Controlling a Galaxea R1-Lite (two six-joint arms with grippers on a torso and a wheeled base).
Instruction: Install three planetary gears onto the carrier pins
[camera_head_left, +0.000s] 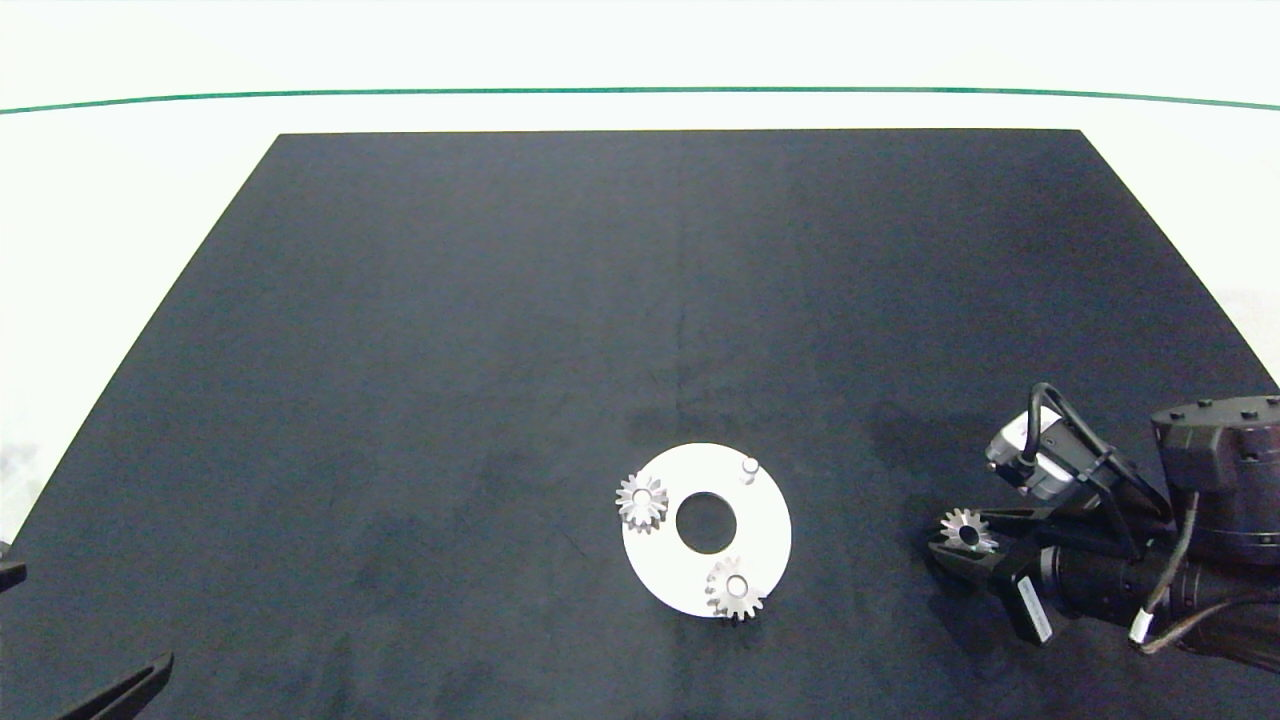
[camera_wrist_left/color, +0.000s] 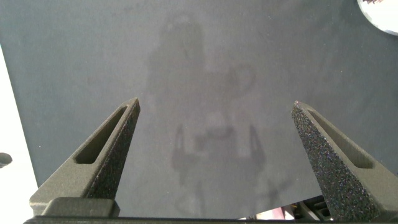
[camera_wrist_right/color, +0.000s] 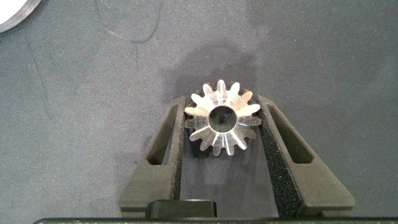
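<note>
The white carrier disc (camera_head_left: 770, 530) lies on the black mat near its front middle. One silver planetary gear (camera_head_left: 642, 500) sits on the disc's left pin and a second (camera_head_left: 735, 588) on its front pin. The back-right carrier pin (camera_head_left: 750, 468) stands bare. To the right of the disc, my right gripper (camera_head_left: 960, 533) is shut on the third gear (camera_head_left: 967, 530). The right wrist view shows this gear (camera_wrist_right/color: 222, 118) flat between the gripper's (camera_wrist_right/color: 222, 104) fingers, its bore facing up. My left gripper (camera_wrist_left/color: 216, 104) is open over bare mat at the front left (camera_head_left: 92, 615).
The black mat (camera_head_left: 500, 320) covers most of the white table, and a green line (camera_head_left: 640, 90) runs along the back. A corner of the disc (camera_wrist_left/color: 382, 15) shows in the left wrist view, and its rim (camera_wrist_right/color: 15, 12) in the right wrist view.
</note>
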